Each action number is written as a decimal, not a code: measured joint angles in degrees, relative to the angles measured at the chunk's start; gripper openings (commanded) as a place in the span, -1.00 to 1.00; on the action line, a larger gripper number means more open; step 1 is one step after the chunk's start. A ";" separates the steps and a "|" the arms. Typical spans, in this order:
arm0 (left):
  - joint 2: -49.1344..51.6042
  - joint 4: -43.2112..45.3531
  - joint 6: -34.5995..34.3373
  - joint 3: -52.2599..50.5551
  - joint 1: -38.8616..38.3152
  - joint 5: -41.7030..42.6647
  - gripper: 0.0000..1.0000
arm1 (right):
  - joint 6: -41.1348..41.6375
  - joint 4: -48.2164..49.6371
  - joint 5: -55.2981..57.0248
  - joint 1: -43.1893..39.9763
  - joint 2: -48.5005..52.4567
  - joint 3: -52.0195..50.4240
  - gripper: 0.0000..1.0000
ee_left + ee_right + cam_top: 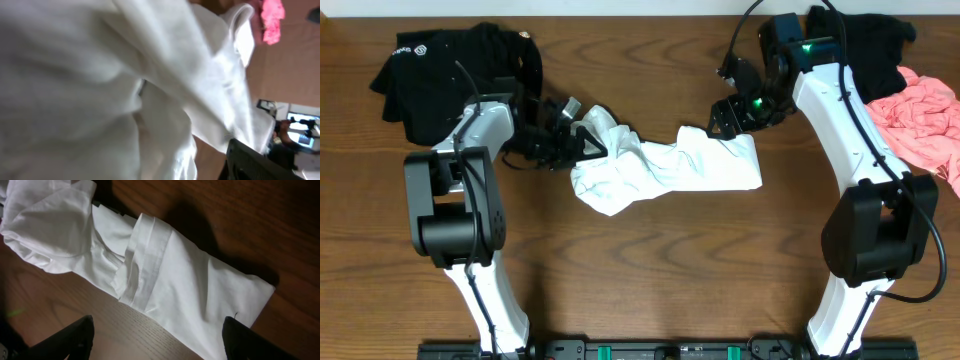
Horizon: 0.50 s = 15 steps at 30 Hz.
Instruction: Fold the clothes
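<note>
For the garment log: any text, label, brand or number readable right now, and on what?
Nothing is legible.
Black garment: small white print, too small to read.
White T-shirt: no print or label showing.
Pink garment: none showing.

Right wrist | Cloth: you see the white T-shirt (190, 285) lying rumpled on the wooden table (60, 305), a stitched hem band folded across its middle (a tiny dark speck sits near its lower right edge) | Gripper: your right gripper (157, 325) hangs above it, dark fingers (75, 340) spread wide.
</note>
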 measured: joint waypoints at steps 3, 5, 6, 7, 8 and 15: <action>0.00 -0.28 1.81 0.00 0.31 1.27 0.59 | -0.02 -0.02 0.00 0.00 0.00 0.00 0.58; 0.00 -0.37 2.73 0.00 0.31 1.97 0.59 | -0.02 -0.02 0.00 0.00 0.00 0.00 0.58; 0.00 -0.37 3.23 0.00 0.31 2.58 0.60 | -0.02 -0.04 0.00 0.00 0.00 0.00 0.57; 0.00 -0.33 3.65 0.00 0.31 3.02 0.59 | -0.02 -0.04 0.00 0.00 0.00 0.00 0.57; 0.00 -0.28 3.98 0.00 0.31 3.52 0.59 | -0.02 -0.02 0.00 0.00 0.00 0.00 0.58; 0.00 1.92 4.66 0.00 -0.74 5.11 0.53 | 0.00 0.00 0.00 0.00 0.00 0.00 0.58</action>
